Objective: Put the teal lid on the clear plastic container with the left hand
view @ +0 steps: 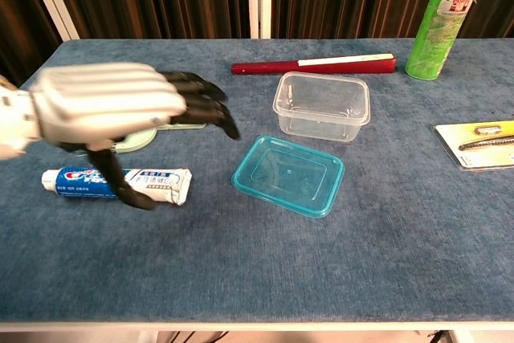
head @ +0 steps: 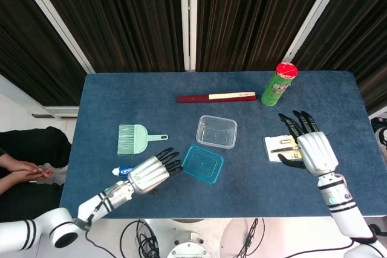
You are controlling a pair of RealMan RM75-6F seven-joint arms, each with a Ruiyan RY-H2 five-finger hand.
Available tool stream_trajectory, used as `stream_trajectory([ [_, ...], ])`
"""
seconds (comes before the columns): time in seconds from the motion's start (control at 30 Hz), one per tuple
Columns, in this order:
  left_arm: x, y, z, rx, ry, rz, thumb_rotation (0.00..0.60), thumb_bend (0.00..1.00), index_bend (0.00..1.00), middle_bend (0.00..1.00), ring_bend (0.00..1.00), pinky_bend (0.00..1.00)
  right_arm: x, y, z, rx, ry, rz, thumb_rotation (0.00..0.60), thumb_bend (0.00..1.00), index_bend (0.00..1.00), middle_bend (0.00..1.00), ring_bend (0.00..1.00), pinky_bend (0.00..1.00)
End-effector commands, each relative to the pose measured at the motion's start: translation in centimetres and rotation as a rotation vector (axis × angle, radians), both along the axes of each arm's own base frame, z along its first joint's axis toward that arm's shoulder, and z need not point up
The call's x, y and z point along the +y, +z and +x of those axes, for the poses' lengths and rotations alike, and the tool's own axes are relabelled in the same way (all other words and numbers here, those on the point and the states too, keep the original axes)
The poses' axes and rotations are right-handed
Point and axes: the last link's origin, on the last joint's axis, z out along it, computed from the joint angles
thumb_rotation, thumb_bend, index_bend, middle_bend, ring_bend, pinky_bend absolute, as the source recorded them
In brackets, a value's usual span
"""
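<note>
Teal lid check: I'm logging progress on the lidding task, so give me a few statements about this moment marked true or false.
1. The teal lid lies flat on the table, off the clear container. True.
2. The left hand grips the lid. False: it hovers open, left of the lid, holding nothing.
3. The right hand rests inside the container. False: it is over by the carded razor, away from the container.
4. The container stands open and empty. True.
</note>
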Motion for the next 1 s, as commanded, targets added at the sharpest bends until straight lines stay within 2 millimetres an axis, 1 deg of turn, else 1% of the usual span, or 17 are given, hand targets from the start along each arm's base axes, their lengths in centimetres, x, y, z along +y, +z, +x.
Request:
stream_trajectory([
  [0.03,1.7,-3.5,3.2,0.057,-0.018,-0.028,0.6,0.03,0.1,0.07,0.01,0.05,2.0,1.3,-1.3,-0.001,-0.028,-0.039,0.6,0.13,0.0,0.17,0.0,0.0],
  [0.2,2.7,-6.3,4.7,0.155,-0.015,-0.032,0.6,0.03,0.05,0.01,0.0,0.02,3.0,1.9,-2.4,-0.012,-0.053,-0.077,0.6,0.13,0.0,0.17,0.0,0.0],
  [0.33,3.1,-7.6,5.9,0.192,0.047,-0.027,0.6,0.03,0.02,0.0,0.0,0.02,3.4,2.0,-3.0,-0.025,-0.058,-0.087,0.6,0.13,0.0,0.17,0.0,0.0],
  [0.73,3.7,-9.5,9.5,0.3,0.188,0.049,0.6,0.03,0.01,0.0,0.0,0.02,3.6,2.0,-4.2,-0.052,-0.08,-0.09,0.6,0.13,0.0,0.17,0.0,0.0],
  [1.0,4.1,-10.0,11.1,0.335,0.23,0.095,0.6,0.03,0.01,0.0,0.0,0.02,3.8,2.0,-4.9,-0.061,-0.099,-0.09,0.6,0.13,0.0,0.17,0.0,0.0],
])
